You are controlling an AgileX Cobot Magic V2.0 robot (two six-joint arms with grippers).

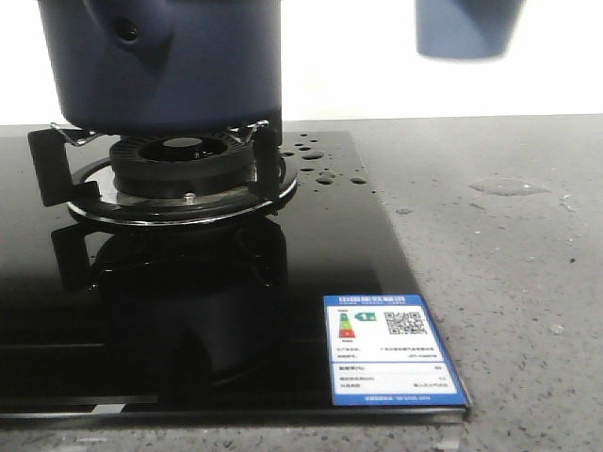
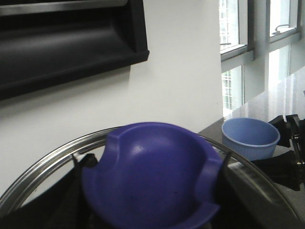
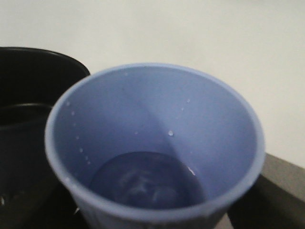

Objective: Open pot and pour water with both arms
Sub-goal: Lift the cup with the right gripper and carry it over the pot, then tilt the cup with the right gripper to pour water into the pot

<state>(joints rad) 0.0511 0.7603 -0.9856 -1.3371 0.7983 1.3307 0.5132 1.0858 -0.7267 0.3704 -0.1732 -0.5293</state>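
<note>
The dark navy pot [image 1: 170, 56] stands on the gas burner [image 1: 179, 169], its stub with a small hole [image 1: 127, 33] facing the camera. In the left wrist view my left gripper [image 2: 152, 191] is shut on the lid's blue knob [image 2: 152, 171], with black fingers [image 2: 78, 176] on both sides. The glass lid's steel rim [image 2: 43, 164] curves around it. My right gripper is hidden under the light blue cup [image 3: 152, 143] it holds; a little water lies in the cup's bottom. The cup hangs in the air to the right of the pot [image 1: 466, 28].
The burner sits on a black glass hob [image 1: 188, 311] with a blue label [image 1: 391, 348] at its front right corner. Water drops [image 1: 325, 165] lie on the glass beside the burner. A small puddle [image 1: 509, 186] lies on the grey counter. A black hood [image 2: 66, 43] hangs on the wall.
</note>
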